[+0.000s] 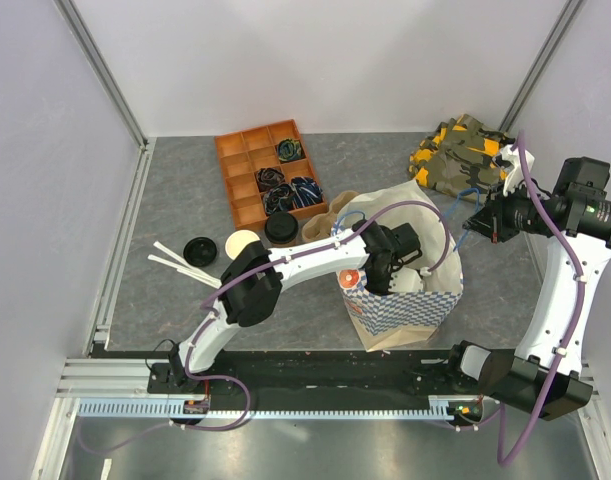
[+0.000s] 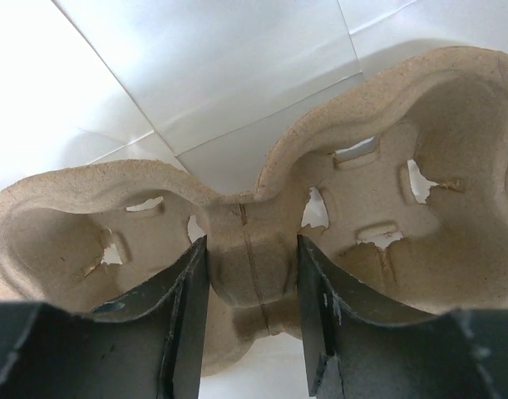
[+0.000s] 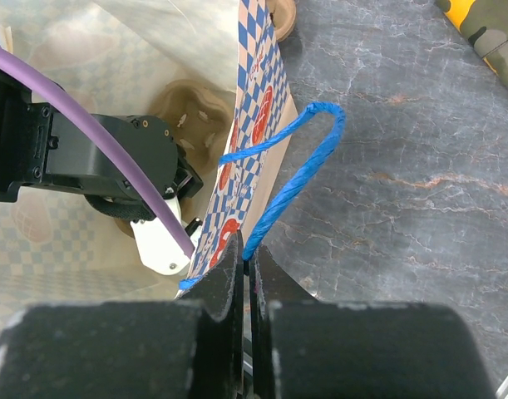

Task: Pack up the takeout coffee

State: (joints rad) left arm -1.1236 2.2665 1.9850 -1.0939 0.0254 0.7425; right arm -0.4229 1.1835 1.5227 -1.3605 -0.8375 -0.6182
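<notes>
A white paper bag with a blue-and-white checked front and red round logos point(image 1: 390, 315) is standing open on a grey marbled table point(image 1: 185, 180), and everything here is placed in relation to that bag. The left arm is reaching down into the bag from the bag's left side. The left gripper point(image 2: 254, 312) is inside the bag, its dark fingers point(image 2: 191, 320) clenched on the middle ridge of a tan moulded-pulp cup carrier point(image 2: 387, 191), whose cup wells are sitting empty against the bag's white lining. The right gripper point(image 3: 249, 270) is hovering at the bag's right side, its jaws pinched tight on the bag's blue twisted-paper handle point(image 3: 299, 179), which is looping up from the rim. The takeout coffee, a small brown paper cup with a round black plastic lid point(image 1: 281, 228), is standing upright on the table outside the bag, near its far-left side, with no gripper touching it. Beyond the coffee, further from the bag, an orange plastic tray divided into compartments point(image 1: 240, 165) is lying flat, a few of its compartments nearest the bag holding dark bundled items. Further left of the bag a lidless tan paper cup with a cream inside point(image 1: 242, 243), a loose flat black lid point(image 1: 199, 250) and some thin white sticks point(image 1: 175, 265) are lying. A camouflage-patterned cloth point(image 1: 455, 160) is bunched on the table beyond the bag's far-right corner.
</notes>
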